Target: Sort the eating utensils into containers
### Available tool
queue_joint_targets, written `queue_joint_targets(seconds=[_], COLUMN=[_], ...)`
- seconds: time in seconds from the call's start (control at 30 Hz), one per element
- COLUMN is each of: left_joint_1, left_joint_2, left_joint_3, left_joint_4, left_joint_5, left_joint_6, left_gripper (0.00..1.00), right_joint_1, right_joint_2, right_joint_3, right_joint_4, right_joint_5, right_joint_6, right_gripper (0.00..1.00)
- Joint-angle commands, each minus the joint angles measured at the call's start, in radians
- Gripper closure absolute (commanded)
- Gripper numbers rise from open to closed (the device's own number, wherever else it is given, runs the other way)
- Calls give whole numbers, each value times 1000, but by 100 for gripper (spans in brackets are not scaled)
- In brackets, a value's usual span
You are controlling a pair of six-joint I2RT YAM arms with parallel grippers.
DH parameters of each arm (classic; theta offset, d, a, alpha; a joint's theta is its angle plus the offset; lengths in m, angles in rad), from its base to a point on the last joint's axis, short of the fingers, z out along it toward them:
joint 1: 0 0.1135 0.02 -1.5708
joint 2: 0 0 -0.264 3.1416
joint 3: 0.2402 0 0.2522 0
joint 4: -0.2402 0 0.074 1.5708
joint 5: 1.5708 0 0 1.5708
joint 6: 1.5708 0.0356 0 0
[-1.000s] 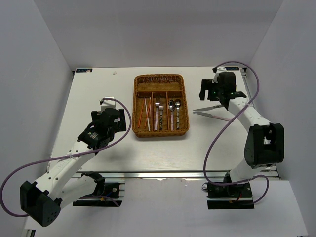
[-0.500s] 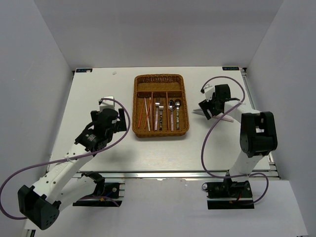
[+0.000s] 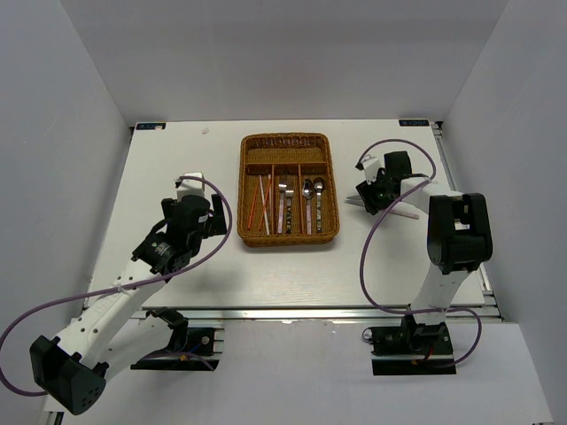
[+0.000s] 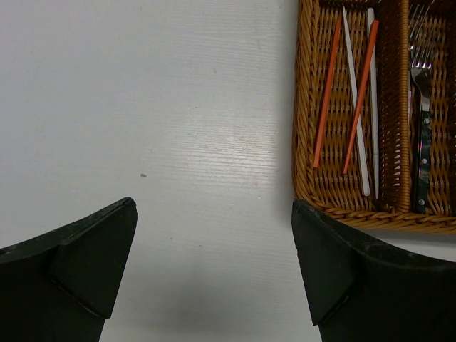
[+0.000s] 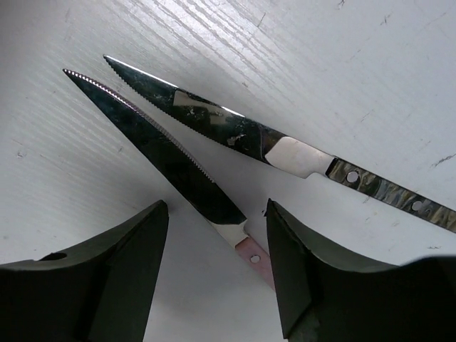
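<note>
Two serrated knives lie on the white table right of the brown wicker tray (image 3: 242, 190). In the right wrist view the pink-handled knife (image 5: 164, 153) runs between the fingers of my right gripper (image 5: 215, 214), which is open and straddles it where blade meets handle, without touching. The second knife (image 5: 214, 117) lies just beyond. My left gripper (image 4: 212, 235) is open over bare table, left of the tray's (image 4: 305, 142) near corner. Red chopsticks (image 4: 326, 92), white chopsticks (image 4: 354, 100) and two forks (image 4: 422, 107) lie in narrow compartments. Spoons (image 3: 312, 190) fill the rightmost compartment.
White walls close in the table on the left, back and right. The right arm's purple cable (image 3: 376, 239) loops over the table between the tray and the arm's base. The tray's wide back section (image 3: 285, 156) holds nothing that I can see.
My right gripper has moved from the back right down onto the knives, and its jaws have narrowed around the pink-handled one. The left arm has barely shifted.
</note>
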Motion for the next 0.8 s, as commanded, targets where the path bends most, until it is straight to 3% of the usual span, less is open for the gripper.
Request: queue_joint_targets(seconds=[0.0, 0.13, 0.27, 0.47, 0.63, 0.77], left_joint_1=[5, 5, 5, 5, 5, 5], left_joint_2=[-10, -8, -10, -14, -19, -20], left_joint_3=[-1, -1, -2, -1, -1, -1], left_joint_4=[11, 8, 4, 1, 1, 0], left_joint_5=[-2, -8, -16, -22, -27, -28], left_joint_6=[7, 6, 4, 3, 1, -1], left_gripper=[2, 2, 2, 2, 2, 2], right_joint_1=[3, 3, 5, 14, 37, 67], right_joint_2=[37, 47, 75, 75, -6, -74], right_joint_3=[-8, 1, 7, -10, -83, -119], right_joint_4=[-99, -129, -171, -186, -146, -113], right_joint_5=[-15, -53, -99, -122, -92, -78], right_joint_6=[-4, -1, 4, 30, 99, 171], right_gripper=[39, 50, 67, 81, 81, 65])
